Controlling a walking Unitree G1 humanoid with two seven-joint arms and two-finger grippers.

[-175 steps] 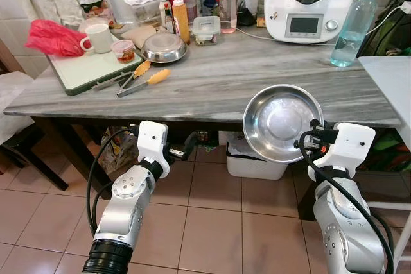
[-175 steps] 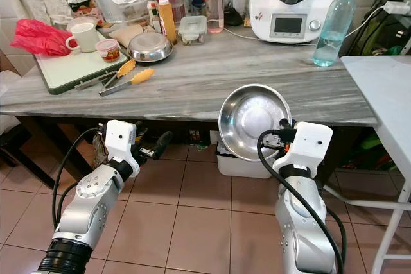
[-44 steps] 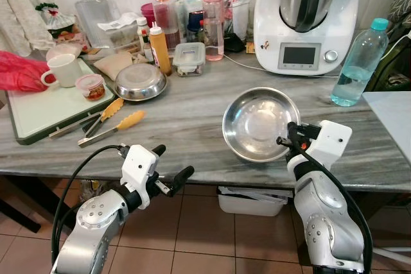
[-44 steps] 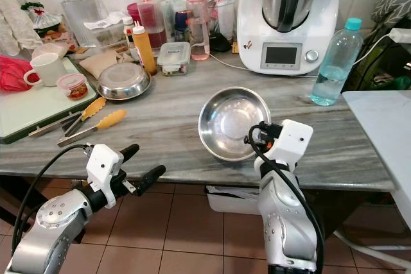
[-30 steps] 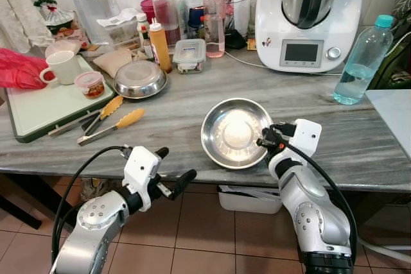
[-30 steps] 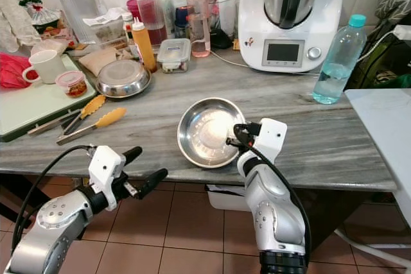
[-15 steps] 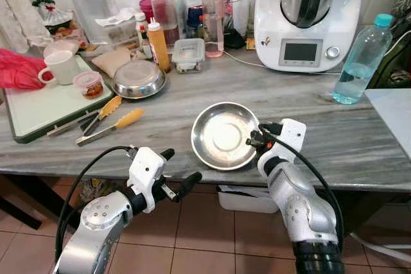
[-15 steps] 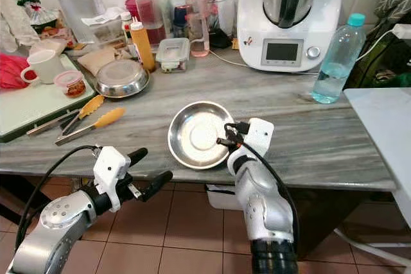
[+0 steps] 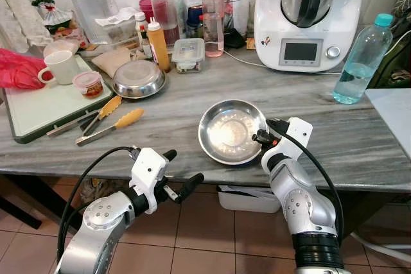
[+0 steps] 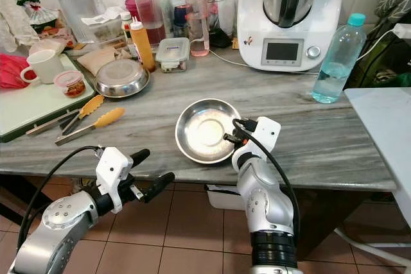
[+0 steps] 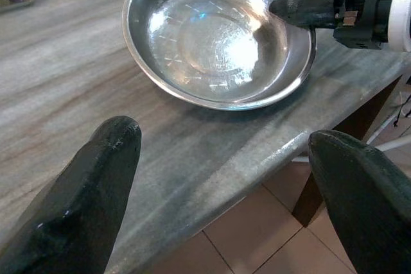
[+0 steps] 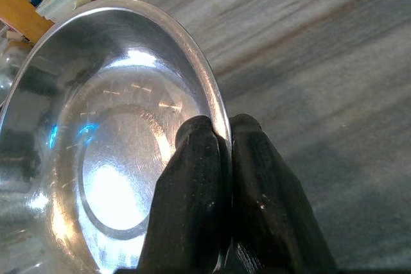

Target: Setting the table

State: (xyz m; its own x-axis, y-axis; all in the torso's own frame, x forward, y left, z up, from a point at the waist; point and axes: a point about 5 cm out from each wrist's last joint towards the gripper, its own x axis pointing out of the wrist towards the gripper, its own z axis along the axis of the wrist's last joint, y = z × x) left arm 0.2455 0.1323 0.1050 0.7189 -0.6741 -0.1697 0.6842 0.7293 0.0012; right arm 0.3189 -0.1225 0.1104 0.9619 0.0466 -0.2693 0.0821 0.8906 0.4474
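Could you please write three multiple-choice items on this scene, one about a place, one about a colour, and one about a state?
1. Where is the steel bowl that the right tool holds?
A. On the floor
B. On the marble table, near its front edge
C. On the green tray

2. What colour is the cap of the water bottle?
A. Red
B. Black
C. Light blue

3. How does the left tool stand?
A. Open, holding nothing
B. Shut on the tongs
C. Shut on the mug

Answers:
1. B, the bowl sits on the tabletop near the front edge.
2. C, the cap is light blue.
3. A, the left wrist view shows its fingers spread apart with nothing between them.
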